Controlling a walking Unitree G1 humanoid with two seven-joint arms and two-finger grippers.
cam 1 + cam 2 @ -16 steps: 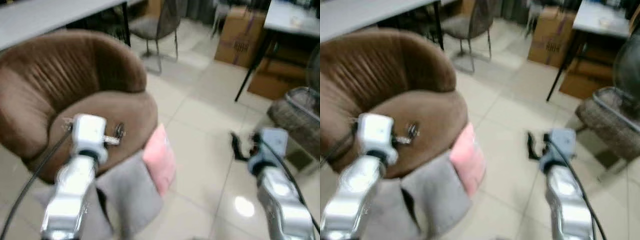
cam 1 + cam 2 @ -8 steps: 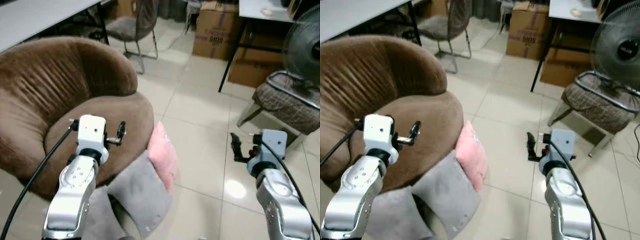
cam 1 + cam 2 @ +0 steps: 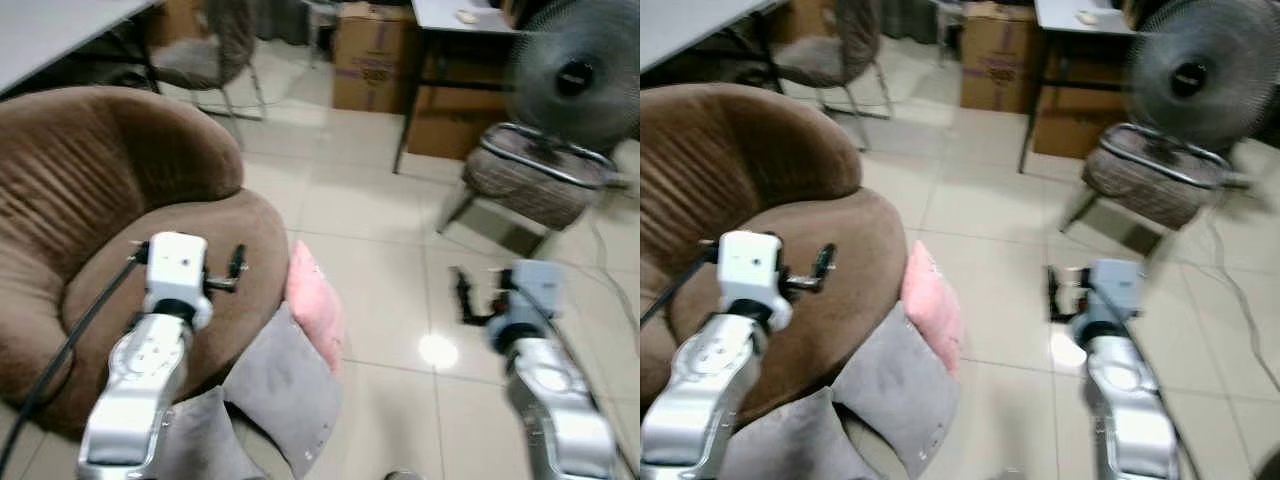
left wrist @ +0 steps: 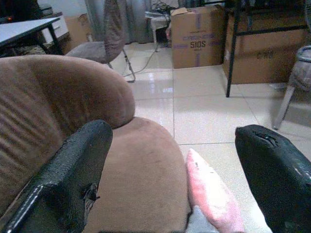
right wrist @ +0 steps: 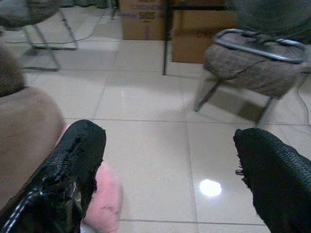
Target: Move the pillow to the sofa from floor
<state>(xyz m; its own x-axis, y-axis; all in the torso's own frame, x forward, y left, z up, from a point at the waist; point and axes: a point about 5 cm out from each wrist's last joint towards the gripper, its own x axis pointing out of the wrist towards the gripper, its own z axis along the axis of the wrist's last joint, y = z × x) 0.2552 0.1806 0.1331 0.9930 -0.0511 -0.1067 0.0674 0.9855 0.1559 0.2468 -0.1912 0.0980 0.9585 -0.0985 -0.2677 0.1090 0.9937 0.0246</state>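
Far left: brown sofa (image 3: 110, 230), a round tub-style seat, nothing lying on its cushion. We judge the task as not started in substance: no pillow is lifted, no gripper touches one.

Over the sofa's front edge: our left gripper (image 4: 180, 170), raised at the end of the silver left arm, forearm angled up and forward. In the left wrist view the two black fingers (image 4: 68, 170) stand wide apart with nothing between them, so it is spread and empty. It hovers above the seat cushion, pointing forward, nearly level.

Just right of the sofa: pink pillow (image 3: 315, 310) on the floor (image 3: 390, 290), standing on edge and leaning against the sofa's front. Two grey pillows lie below and in front of it, one touching it, also against the sofa base. The task does not say which pillow is meant; we cannot tell.

Right of the pillows: bare tile, then our right gripper (image 5: 170, 179), held up over the floor, well apart from all three pillows. Its fingers are likewise spread, nothing held.

Further right and back: a fan (image 3: 575, 75) and a cushioned stool (image 3: 530, 180).

Remaining: reach, grasp, lift, place on the seat.
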